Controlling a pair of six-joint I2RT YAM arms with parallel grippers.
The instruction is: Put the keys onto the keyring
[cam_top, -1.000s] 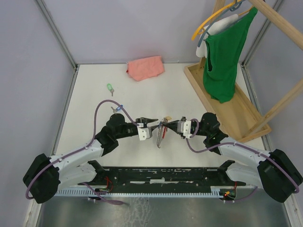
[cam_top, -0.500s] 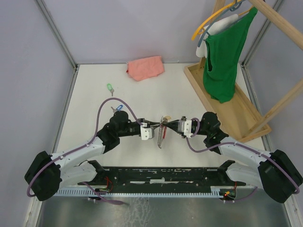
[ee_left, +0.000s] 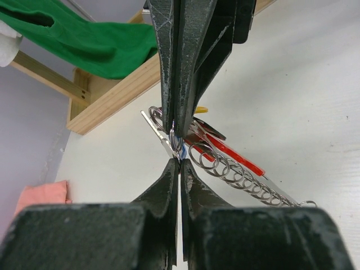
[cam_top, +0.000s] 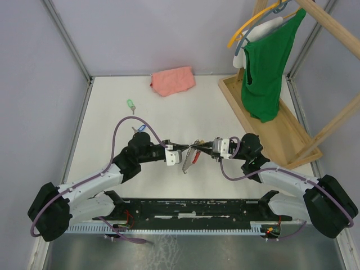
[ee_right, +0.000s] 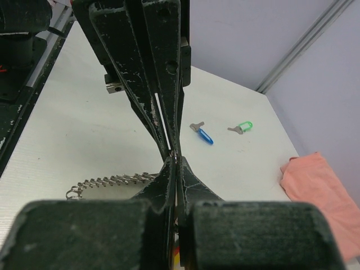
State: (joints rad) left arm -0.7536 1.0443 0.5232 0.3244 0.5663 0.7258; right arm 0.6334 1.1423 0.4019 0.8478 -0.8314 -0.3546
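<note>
The keyring point(cam_top: 193, 147) hangs between my two grippers above the table, with a chain of rings point(cam_top: 185, 163) and a red tag point(cam_top: 194, 158) dangling from it. My left gripper point(cam_top: 184, 149) and right gripper point(cam_top: 201, 146) meet tip to tip, both shut on the ring. In the left wrist view my gripper point(ee_left: 179, 163) pinches the keyring point(ee_left: 175, 140) from below, with the chain point(ee_left: 236, 171) to the right. In the right wrist view my gripper point(ee_right: 174, 158) grips it too. A blue key point(cam_top: 140, 129) and a green key point(cam_top: 130, 104) lie loose on the table at the left.
A pink cloth point(cam_top: 172, 80) lies at the back. A wooden rack point(cam_top: 264, 121) with a green shirt point(cam_top: 267, 67) on a hanger stands at the right. The left arm's purple cable point(cam_top: 121, 132) loops over the blue key's area.
My left gripper has shut onto the keyring. My right gripper has shifted a little left and back. The dangling chain has swung to the left.
</note>
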